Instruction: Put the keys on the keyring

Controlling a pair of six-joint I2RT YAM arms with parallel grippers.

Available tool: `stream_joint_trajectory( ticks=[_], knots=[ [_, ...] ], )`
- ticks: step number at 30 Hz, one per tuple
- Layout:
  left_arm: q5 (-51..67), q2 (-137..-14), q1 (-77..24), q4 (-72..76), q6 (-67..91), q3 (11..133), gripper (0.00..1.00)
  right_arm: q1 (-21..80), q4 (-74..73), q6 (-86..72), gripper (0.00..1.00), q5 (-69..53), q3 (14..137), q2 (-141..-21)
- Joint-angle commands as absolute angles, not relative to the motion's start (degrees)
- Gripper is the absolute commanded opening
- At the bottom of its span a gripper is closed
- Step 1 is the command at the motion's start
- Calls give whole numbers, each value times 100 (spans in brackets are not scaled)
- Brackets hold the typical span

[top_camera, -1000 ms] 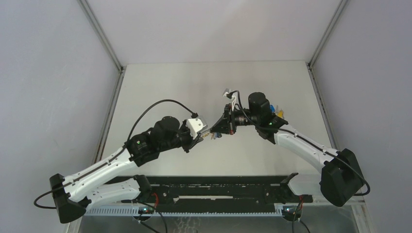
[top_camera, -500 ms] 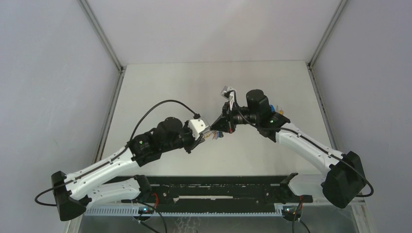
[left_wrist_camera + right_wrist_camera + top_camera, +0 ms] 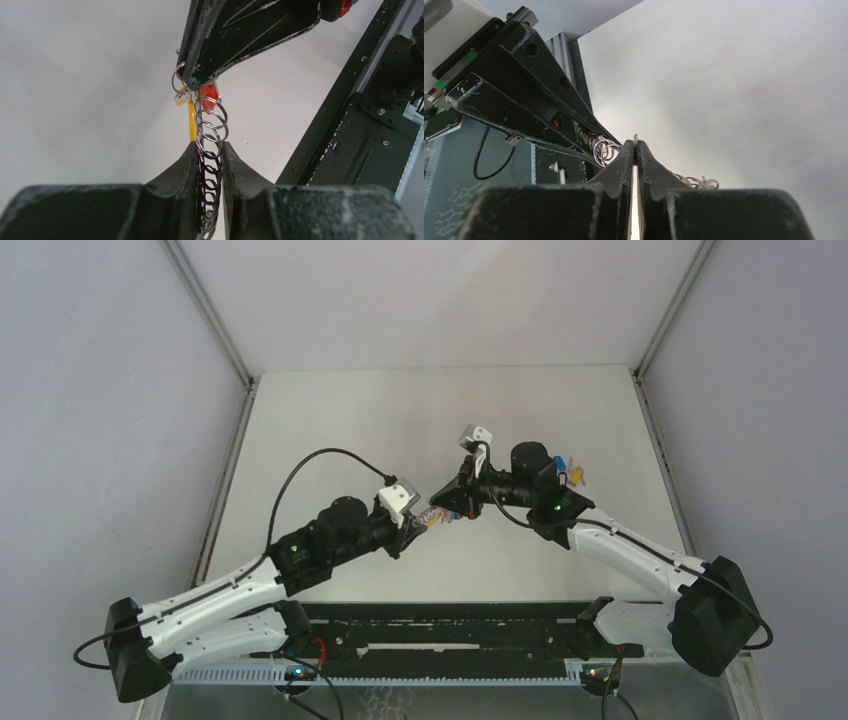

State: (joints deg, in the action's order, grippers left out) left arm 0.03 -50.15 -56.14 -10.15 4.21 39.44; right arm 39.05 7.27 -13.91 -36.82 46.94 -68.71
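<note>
The grey chain-like keyring of linked metal loops (image 3: 208,165) is grasped between the fingers of the left gripper (image 3: 207,146). It is clamped partway along, so its far end stands out towards 12 o'clock in the left wrist view. There its red piece (image 3: 208,93) and yellow section (image 3: 192,125) are exposed. It is held clear of the pale table (image 3: 330,420), presumably so that the end loop can be reached.

The right gripper (image 3: 635,145) is set against the ring end from 12 o'clock; whether it actually touches or grips the loop there cannot be told.

The blue and yellow-headed keys (image 3: 570,468) lie on the table at 2 o'clock of the right wrist. Threading is judged not yet done.
</note>
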Motion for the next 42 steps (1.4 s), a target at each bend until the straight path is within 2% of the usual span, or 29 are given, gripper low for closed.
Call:
stream_joint_trajectory(
  ticks=[1, 7, 13, 19, 25, 32, 42],
  knots=[
    [-238, -4827, -5660, 439, 947, 3519, 25, 3929, 2258, -1384, 0, -3609, 4436, -6875],
    [-460, -4779, -5628, 1819, 1108, 2662, 49, 3865, 3568, -1234, 0, -3849, 3822, -7306],
    [515, -4639, -5006, 2762, 1520, 2007, 57, 3719, 4343, -1080, 0, -4484, 3561, -7538],
    [1313, -3934, -4225, 2845, 1527, 1871, 63, 3575, 4459, -740, 0, -4799, 3560, -7363],
    [2211, -3926, -3614, 3427, 1678, 1989, 60, 3447, 4403, -738, 0, -5262, 3761, -7181],
    [3074, -4582, -3264, 3839, 1748, 2369, 46, 3339, 4203, -736, 0, -5696, 3935, -6936],
    [3928, -4940, -3182, 4176, 1769, 2584, 44, 3263, 4239, -820, 0, -5910, 4061, -6925]
  ],
)
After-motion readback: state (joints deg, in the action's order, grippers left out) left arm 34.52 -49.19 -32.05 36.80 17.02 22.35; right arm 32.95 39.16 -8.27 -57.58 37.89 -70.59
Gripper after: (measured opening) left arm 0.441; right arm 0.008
